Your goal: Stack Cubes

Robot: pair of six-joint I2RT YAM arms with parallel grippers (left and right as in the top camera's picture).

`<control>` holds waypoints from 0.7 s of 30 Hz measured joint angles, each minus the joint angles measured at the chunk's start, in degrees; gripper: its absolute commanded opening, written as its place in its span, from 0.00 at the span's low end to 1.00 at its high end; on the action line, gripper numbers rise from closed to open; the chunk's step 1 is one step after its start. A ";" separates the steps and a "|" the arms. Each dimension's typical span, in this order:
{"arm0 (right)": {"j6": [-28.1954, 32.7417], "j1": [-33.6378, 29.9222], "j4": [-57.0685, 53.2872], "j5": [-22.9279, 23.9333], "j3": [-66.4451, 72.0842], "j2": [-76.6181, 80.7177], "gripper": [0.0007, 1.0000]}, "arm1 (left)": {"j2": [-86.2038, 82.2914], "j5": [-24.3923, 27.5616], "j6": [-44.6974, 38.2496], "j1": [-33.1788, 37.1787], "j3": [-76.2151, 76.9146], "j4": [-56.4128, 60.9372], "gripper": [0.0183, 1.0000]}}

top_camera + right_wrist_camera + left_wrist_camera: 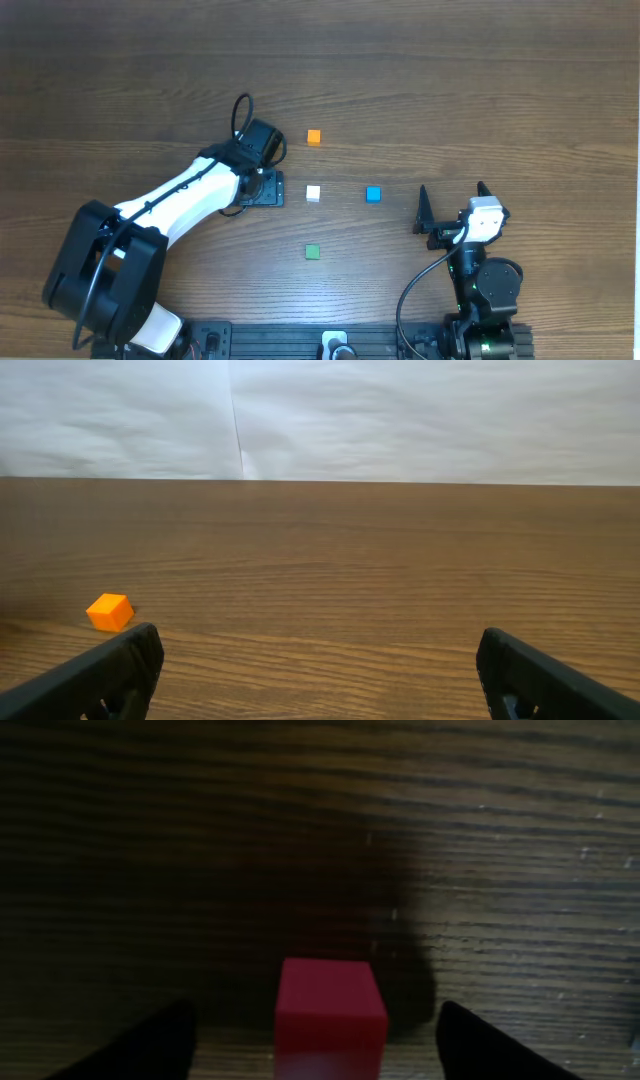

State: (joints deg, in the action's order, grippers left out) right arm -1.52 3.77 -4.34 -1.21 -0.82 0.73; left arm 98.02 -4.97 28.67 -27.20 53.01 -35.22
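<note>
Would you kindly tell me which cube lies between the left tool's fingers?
The red cube: it alone sits between the open left tool's fingers; the orange cube, white cube, blue cube and green cube lie apart on the table.

Wood-grain counter. Lying directly on it, each apart from the others: orange cube, white cube, blue cube, green cube. Red cube also rests on it.

Brown wood-grain table, a pale creased backdrop with 1 vertical seam behind its far edge.
</note>
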 measured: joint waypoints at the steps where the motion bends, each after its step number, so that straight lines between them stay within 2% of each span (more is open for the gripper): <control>1: 0.00 0.00 0.00 0.00 0.00 0.00 0.99 | 0.00 0.00 0.15 0.02 0.00 0.13 0.61; 6: 0.02 0.00 0.00 0.00 0.00 0.00 0.99 | 0.00 -0.02 0.17 0.02 0.00 0.17 0.40; 14: 0.00 0.00 0.00 0.00 0.00 0.00 0.99 | 0.00 -0.02 0.59 0.02 0.00 0.22 0.17; 21: 0.02 0.00 0.00 0.00 0.00 0.00 0.99 | -0.02 -0.04 1.18 0.02 0.00 0.50 0.07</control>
State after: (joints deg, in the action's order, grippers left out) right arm -1.50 3.77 -4.34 -1.21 -0.82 0.73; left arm 98.00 -5.02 29.85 -27.18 53.01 -34.72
